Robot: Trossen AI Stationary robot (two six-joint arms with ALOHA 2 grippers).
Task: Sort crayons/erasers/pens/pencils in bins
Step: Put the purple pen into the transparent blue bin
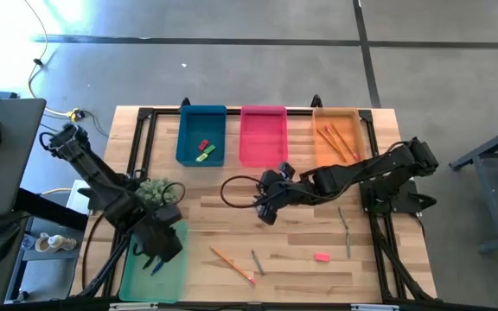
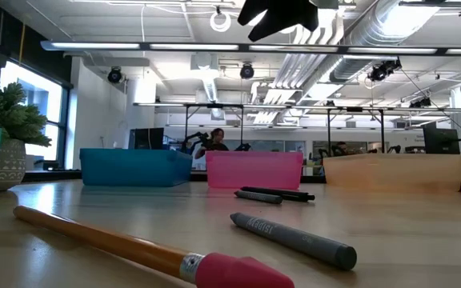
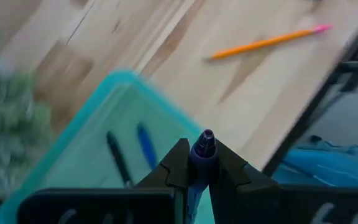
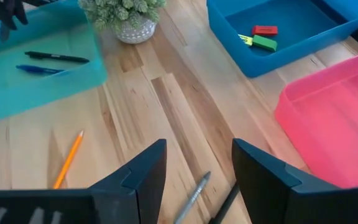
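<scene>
My left gripper is over the light green bin at the near left, shut on a dark blue pen. A black pen and a blue pen lie in that bin. My right gripper is open above the table's middle, over a grey crayon and a dark pen. It also shows in the high view. Red and green erasers lie in the blue bin. Pencils lie in the orange bin. The pink bin stands between them. My left gripper pinches the dark blue pen between its two fingers. The pen's rounded end sticks out past the fingertips, and its body runs back between them. The fingers slant down over the light green bin, and the pen is clear of the bin's floor.
A pencil with a pink tip, a grey crayon, a pink eraser and two more grey sticks lie on the near half of the table. A small potted plant stands just beyond the green bin.
</scene>
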